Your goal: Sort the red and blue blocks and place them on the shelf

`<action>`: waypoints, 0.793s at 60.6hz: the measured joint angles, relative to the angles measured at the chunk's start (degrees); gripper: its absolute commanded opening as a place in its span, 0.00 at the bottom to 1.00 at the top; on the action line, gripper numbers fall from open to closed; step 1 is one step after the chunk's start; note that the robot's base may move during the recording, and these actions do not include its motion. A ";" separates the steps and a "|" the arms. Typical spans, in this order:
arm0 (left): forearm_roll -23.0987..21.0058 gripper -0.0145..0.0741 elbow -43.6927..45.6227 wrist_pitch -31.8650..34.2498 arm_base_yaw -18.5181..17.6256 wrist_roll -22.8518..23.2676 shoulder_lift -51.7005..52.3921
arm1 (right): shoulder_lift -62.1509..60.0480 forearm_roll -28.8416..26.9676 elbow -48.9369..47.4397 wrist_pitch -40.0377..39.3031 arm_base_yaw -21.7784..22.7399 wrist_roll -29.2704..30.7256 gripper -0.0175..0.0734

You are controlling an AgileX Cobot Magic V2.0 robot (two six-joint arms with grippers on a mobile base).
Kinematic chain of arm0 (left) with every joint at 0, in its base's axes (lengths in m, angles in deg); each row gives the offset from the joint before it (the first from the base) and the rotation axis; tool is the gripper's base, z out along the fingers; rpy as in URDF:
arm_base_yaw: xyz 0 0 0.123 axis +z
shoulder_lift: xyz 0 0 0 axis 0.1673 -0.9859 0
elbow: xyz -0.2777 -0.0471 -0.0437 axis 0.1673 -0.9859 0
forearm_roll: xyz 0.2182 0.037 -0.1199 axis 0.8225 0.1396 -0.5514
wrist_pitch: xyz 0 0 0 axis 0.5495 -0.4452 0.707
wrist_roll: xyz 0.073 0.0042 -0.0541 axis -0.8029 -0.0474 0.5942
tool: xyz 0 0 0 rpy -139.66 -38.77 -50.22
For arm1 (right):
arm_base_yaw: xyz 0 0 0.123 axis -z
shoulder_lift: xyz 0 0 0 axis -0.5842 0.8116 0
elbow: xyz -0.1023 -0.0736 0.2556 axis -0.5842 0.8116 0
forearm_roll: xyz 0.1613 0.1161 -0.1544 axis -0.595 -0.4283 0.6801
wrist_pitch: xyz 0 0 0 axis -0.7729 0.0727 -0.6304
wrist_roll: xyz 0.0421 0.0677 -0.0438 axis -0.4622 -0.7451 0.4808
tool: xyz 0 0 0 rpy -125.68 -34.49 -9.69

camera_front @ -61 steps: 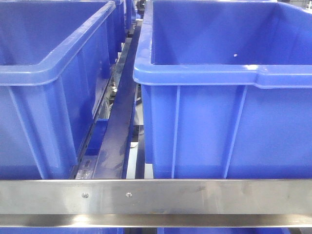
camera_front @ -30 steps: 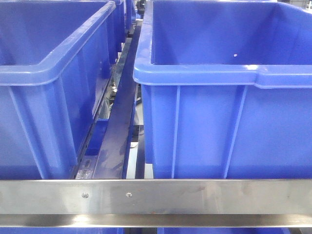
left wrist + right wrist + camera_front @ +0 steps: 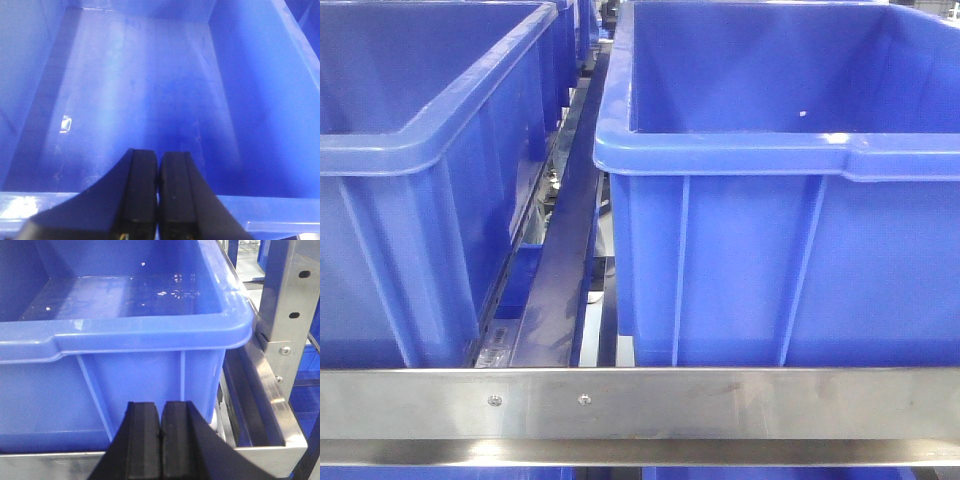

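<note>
Two large blue plastic bins [image 3: 790,200] are seen on the stainless-steel shelf [image 3: 640,405], behind its front rail. Left jaws [image 3: 158,187] are pressed together, empty, bin floor at 12 o'clock. Right jaws [image 3: 161,432] likewise closed, empty, bin wall at 12. No blocks are visible.

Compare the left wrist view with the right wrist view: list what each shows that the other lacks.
Left wrist only: the bare inside floor of a blue bin seen from above, with a small pale mark on it, and the left gripper, jaws pressed together.

Right wrist only: a bin's outer front wall and rim, white specks on its floor, the steel upright with holes, the shelf corner, and the right gripper, also shut.

Both: a blue bin and shut black jaws holding nothing. No blocks show.
</note>
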 measured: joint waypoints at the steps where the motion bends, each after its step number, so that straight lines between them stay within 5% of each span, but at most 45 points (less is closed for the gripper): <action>1: 0.00 0.32 -0.15 0.00 0.00 0.00 0.33 | 0.00 0.00 0.00 0.00 0.00 0.00 0.25; 17: 0.41 0.32 -6.30 1.13 0.00 0.00 10.48 | 0.00 0.00 0.00 0.00 0.00 0.00 0.25; 48: -5.33 0.32 -26.42 8.45 7.15 0.00 33.05 | 0.00 0.00 0.00 0.00 0.00 0.00 0.25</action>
